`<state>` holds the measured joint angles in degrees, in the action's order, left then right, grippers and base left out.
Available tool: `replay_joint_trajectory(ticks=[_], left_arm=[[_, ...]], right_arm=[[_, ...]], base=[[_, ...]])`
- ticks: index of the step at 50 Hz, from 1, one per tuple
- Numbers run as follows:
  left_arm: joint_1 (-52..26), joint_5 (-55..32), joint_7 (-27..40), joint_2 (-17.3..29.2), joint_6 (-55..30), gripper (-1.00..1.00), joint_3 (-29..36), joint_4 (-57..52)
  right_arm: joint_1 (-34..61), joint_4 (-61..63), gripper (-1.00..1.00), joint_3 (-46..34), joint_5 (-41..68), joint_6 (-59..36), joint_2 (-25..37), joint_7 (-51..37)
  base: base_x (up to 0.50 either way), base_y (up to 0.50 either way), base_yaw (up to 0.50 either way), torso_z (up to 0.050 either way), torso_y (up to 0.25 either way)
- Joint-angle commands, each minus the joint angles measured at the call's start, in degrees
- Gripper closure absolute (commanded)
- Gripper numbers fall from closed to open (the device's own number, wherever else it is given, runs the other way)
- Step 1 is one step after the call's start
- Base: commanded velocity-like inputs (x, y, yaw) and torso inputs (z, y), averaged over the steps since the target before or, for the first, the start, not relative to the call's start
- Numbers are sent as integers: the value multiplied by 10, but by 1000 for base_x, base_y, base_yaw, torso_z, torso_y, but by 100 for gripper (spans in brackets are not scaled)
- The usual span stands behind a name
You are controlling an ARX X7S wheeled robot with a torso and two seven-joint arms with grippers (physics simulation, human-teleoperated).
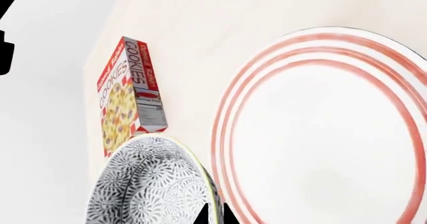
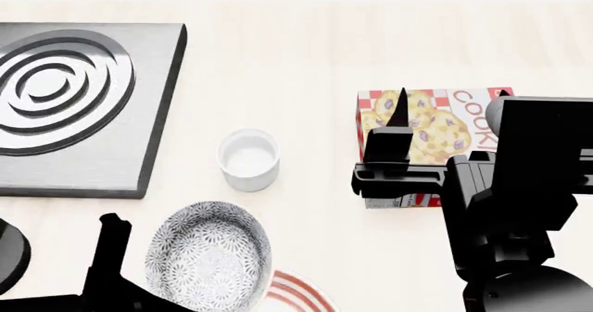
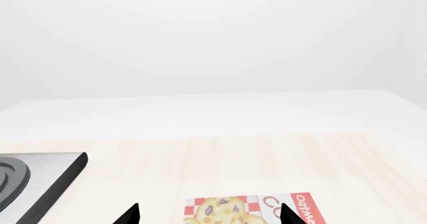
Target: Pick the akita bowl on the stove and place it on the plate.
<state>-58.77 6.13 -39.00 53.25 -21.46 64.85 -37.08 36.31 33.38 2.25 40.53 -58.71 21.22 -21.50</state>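
Note:
My left gripper [image 1: 215, 215] is shut on the rim of the akita bowl [image 1: 150, 184], with one dark fingertip inside the rim and one outside. The speckled akita bowl [image 2: 208, 253] hangs away from the stove [image 2: 153, 128], whose ring burner is bare. It overlaps the edge of the red-ringed plate [image 2: 298, 294] near the table's front. In the left wrist view the plate [image 1: 327, 134] lies right beside the held bowl. My right gripper [image 3: 208, 215] is open and holds nothing, hovering over a cookie box.
A plain white cup [image 2: 248, 159] stands between the stove and the cookie box. The cookie box [image 2: 435, 128] lies flat at the right under my right arm, and the left wrist view shows the same cookie box [image 1: 130, 94] near the table's edge.

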Motion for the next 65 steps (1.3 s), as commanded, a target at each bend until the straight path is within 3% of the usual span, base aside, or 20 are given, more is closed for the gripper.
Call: replay_joint_trajectory(ticks=[1, 65], left_arm=[[22, 32, 0, -12, 2, 100, 5, -11], [76, 97, 31, -52, -22, 100, 59, -21]], right_arm=[[-1, -6, -100, 11, -10, 7, -9, 12], [-1, -10, -100, 4, 4, 15, 0, 1]], base=[[0, 0, 0, 0, 0], [0, 0, 0, 0, 0]])
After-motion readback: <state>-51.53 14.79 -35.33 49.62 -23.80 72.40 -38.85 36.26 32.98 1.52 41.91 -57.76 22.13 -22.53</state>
